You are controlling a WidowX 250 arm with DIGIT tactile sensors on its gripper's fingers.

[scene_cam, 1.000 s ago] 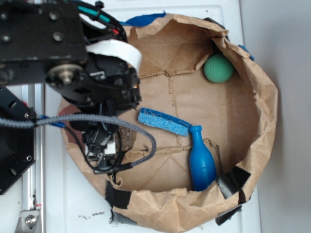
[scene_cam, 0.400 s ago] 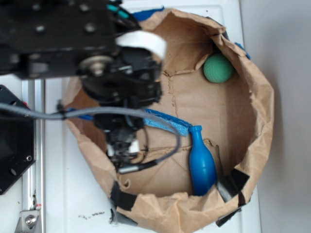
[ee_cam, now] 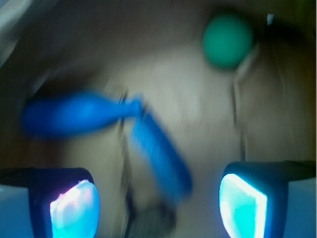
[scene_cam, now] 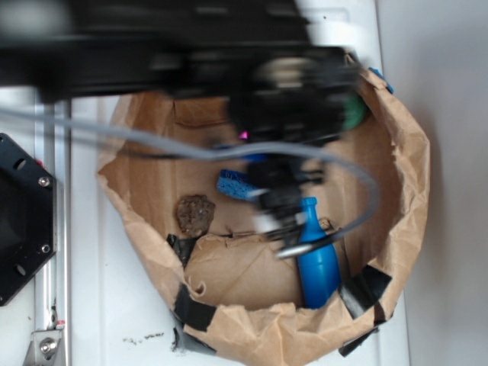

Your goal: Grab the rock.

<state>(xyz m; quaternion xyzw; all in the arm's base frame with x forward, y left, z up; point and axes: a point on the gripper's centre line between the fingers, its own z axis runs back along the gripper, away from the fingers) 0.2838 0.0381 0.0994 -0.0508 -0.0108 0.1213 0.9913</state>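
The rock, a rough brown-grey lump, lies uncovered on the paper floor at the left of the bag. My gripper hangs blurred to its right, over the blue sponge and the neck of the blue pin. In the wrist view the gripper is open, its two lit fingers far apart and nothing held between them. A dark blur at the bottom edge is the rock. The sponge lies just ahead of it.
A torn brown paper bag walls everything in. The green ball peeks out beside the arm at the back right and shows as the ball in the wrist view. The blue pin lies at the wrist view's left.
The arm has swept fast from the bag's left side toward the right. The rock, earlier hidden beneath the gripper, now lies exposed on the left.
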